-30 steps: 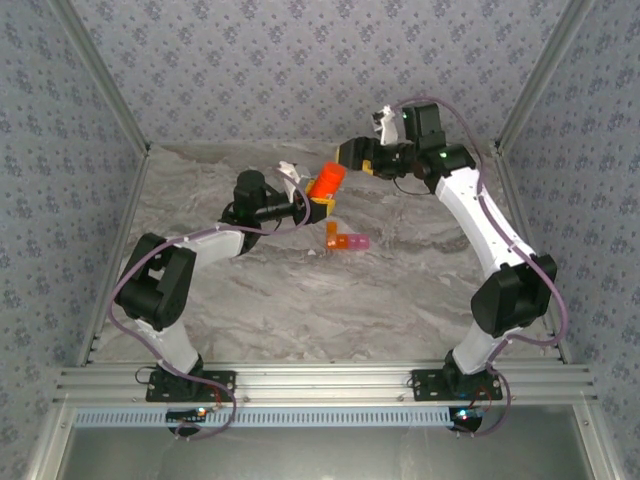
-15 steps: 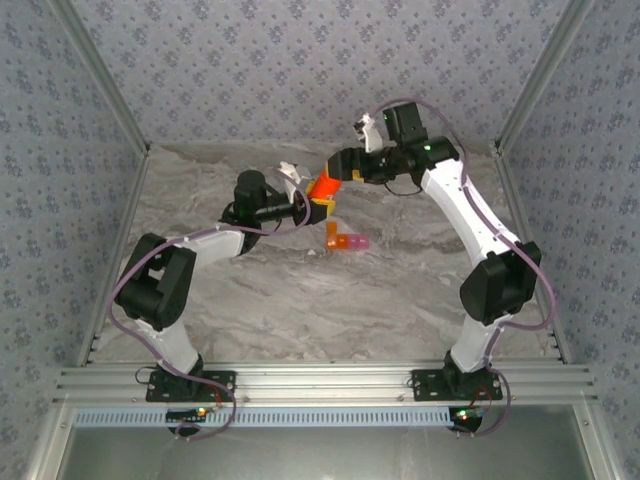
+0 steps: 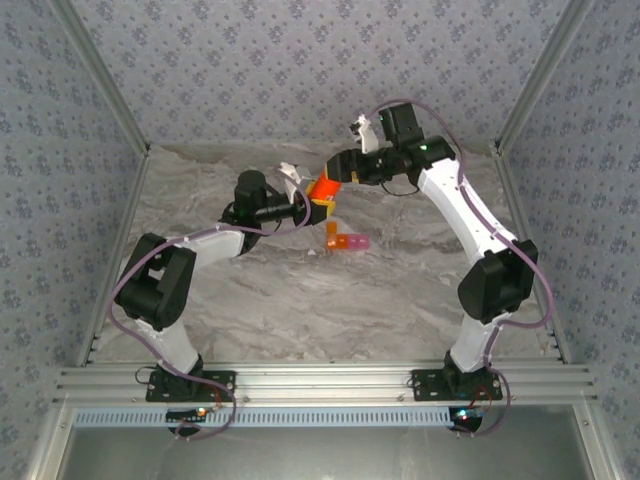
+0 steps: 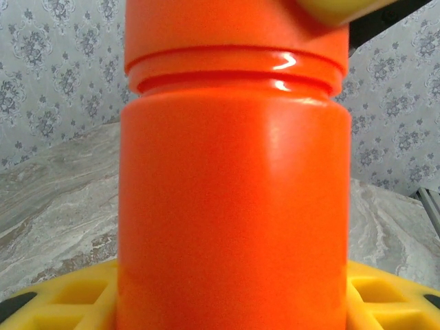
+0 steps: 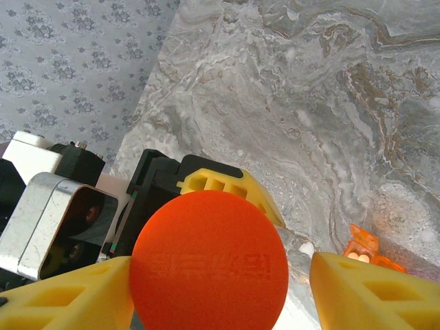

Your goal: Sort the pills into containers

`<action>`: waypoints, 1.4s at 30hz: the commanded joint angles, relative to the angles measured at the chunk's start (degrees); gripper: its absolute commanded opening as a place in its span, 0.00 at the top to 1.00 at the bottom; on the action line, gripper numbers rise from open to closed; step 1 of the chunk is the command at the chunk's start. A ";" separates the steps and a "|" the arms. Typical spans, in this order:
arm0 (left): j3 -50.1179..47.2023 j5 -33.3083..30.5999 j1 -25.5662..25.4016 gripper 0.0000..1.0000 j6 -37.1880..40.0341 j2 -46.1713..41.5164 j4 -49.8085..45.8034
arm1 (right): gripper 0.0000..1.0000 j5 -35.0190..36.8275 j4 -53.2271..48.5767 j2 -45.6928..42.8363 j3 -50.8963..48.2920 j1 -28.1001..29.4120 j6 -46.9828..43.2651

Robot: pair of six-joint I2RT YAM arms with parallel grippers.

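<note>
Orange plastic is what the left tool (image 3: 314, 204) is clamped on: an orange bottle (image 3: 322, 189) is held clear of the worktop (image 3: 300, 290). Its lower body is pinched between yellow fingers (image 4: 62, 299), so the cap (image 5: 208, 265) is left free and presented to the other arm. The right tool (image 3: 337, 169) is set over that cap with a finger on each side. One finger appears to lie against the cap, while a gap is seen beside the other finger (image 5: 364, 292). The jaws are therefore judged partly open, with nothing gripped yet.

The arrangement is read as a two-armed unscrewing, the body being braced by one arm so that the lid can be turned by the other. The pill box (image 3: 346, 241), its orange and pink cells joined, lies on the worktop just beside the raised bottle. It is judged near enough for pills to be tipped in once the cap is off. Small pale things seem to lie in its orange cell, though what they are cannot be told.
</note>
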 commanded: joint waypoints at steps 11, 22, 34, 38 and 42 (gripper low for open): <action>1.61 1.66 -0.16 1.00 0.48 -1.57 2.35 | 0.53 -2.10 -0.85 0.71 2.15 0.31 -0.68; 1.26 2.25 0.02 1.00 -1.77 -1.30 5.38 | 0.62 -7.55 10.17 -5.91 -6.70 -3.11 -4.82; 1.40 2.82 0.13 1.00 -2.83 -1.48 6.32 | 0.62 -7.86 10.48 -8.58 -8.91 -3.54 -10.95; 1.42 3.23 0.15 1.00 -2.75 -1.74 6.21 | 0.62 -6.77 10.22 -9.38 -9.62 -3.49 -12.71; 1.52 3.80 0.24 1.00 -2.84 -1.71 5.98 | 0.62 -5.13 9.08 -9.76 -9.73 -3.50 -15.28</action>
